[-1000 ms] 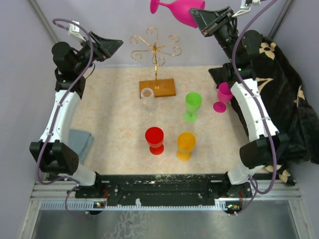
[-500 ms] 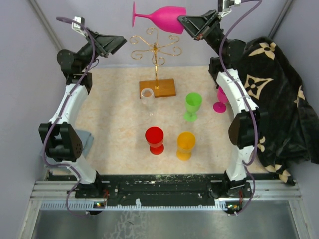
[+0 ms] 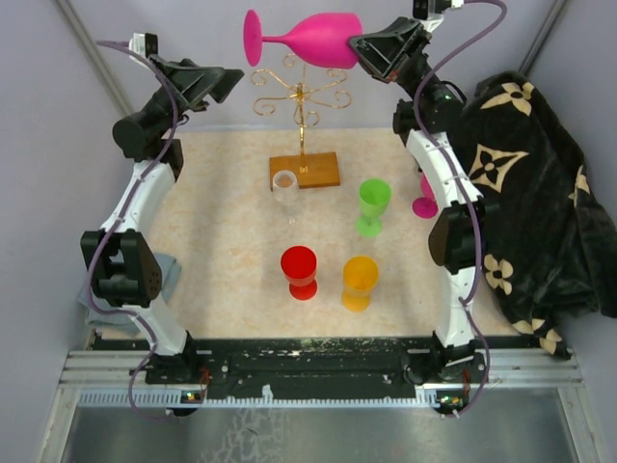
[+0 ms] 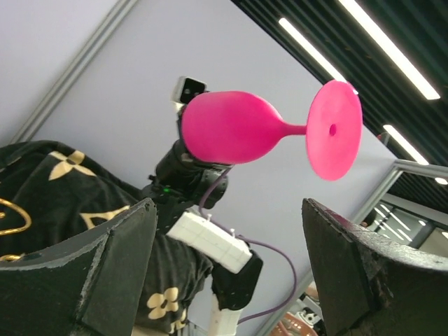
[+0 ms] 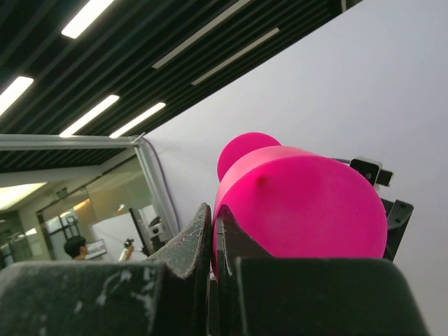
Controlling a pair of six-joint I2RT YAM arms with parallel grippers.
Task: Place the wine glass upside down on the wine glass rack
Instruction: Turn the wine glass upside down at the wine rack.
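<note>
— Overhead?
— The pink wine glass [image 3: 308, 40] hangs sideways near the wine glass rack [image 3: 301, 92], foot pointing left, rim pinched in the right gripper [image 3: 364, 53].
— Left wrist?
— The left gripper [image 4: 227, 224] gapes wide and empty, with the glass beyond it.
— Right wrist?
— Jaws clamped tight on the rim.

You have the wine glass rack [image 3: 305, 171] at the far middle of the table [image 3: 212, 222]. The wine glass [image 3: 308, 40] lies sideways in the air above or behind the rack's top, foot left, bowl right at the right gripper [image 3: 357, 48]. The left gripper [image 3: 227, 82] hangs left of the rack. A small glass [image 3: 284, 183] stands just beside the base's near-left corner, with a middle-right glass [image 3: 373, 204] right of it. The near-left glass [image 3: 299, 268] and near-right glass [image 3: 360, 280] stand side by side closer to you. A draped cloth [image 3: 540, 193] lies right, a folded cloth [image 3: 159, 275] left.
</note>
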